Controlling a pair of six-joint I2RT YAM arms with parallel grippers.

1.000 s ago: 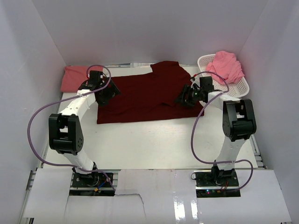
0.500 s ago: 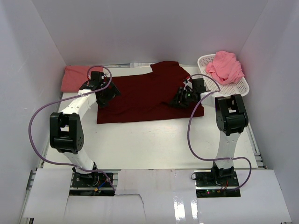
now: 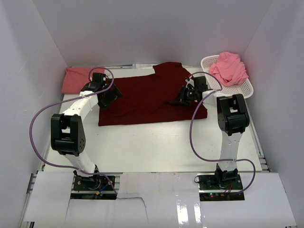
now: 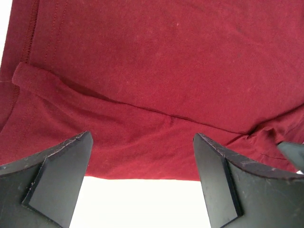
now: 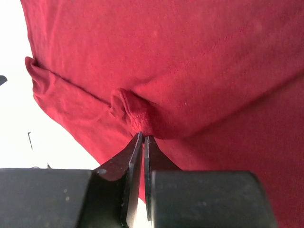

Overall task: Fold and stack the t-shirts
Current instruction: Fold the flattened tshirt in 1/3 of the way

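The dark maroon t-shirt [image 3: 147,97] lies spread flat across the back half of the table. My right gripper [image 3: 178,100] is on its right part, shut on a small raised fold of the maroon cloth [image 5: 137,116], with the fingertips [image 5: 143,137] pressed together. My left gripper [image 3: 108,99] hangs open over the shirt's left edge [image 4: 142,156], its fingers [image 4: 61,171] wide apart with nothing between them. A salmon t-shirt [image 3: 76,78] lies folded flat at the back left. The lighter pink t-shirt [image 3: 230,67] sits piled in the basket.
A white perforated basket [image 3: 243,89] stands at the back right corner. White walls close in the table on three sides. Purple cables loop from both arms. Bare white table [image 3: 152,142] lies between the maroon shirt and the arm bases.
My right gripper slid left over the maroon shirt and closed on a fold of it. The left arm stayed put, open.
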